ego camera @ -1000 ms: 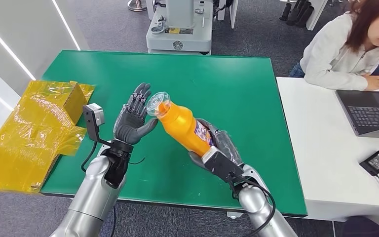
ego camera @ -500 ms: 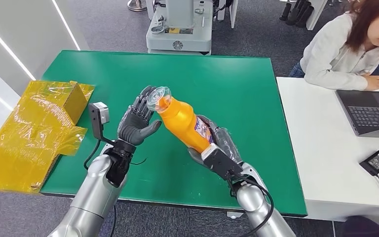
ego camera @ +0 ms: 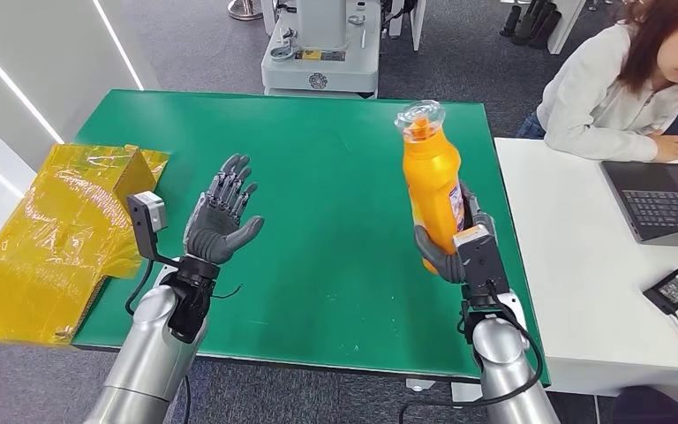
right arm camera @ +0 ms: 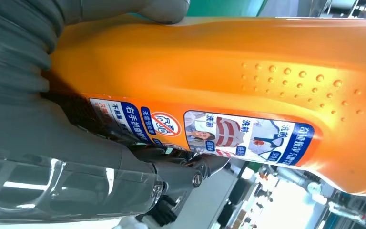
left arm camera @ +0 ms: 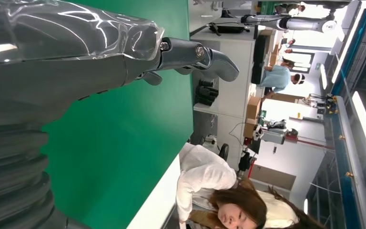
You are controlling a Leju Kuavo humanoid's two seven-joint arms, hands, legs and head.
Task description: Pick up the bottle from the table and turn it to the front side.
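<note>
The right hand (ego camera: 461,252) grips the orange bottle (ego camera: 433,181) low on its body, upright above the green desk (ego camera: 335,168), near its right edge. The left hand (ego camera: 221,221) hovers empty, fingers spread, well apart. Rotate the bottle slowly about its long axis and keep the grip firm. A blue-and-white printed label runs along the bottle's side; the cap is clear.

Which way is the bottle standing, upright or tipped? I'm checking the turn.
Upright: the orange bottle stands cap-up in the right hand, above the green table.
</note>
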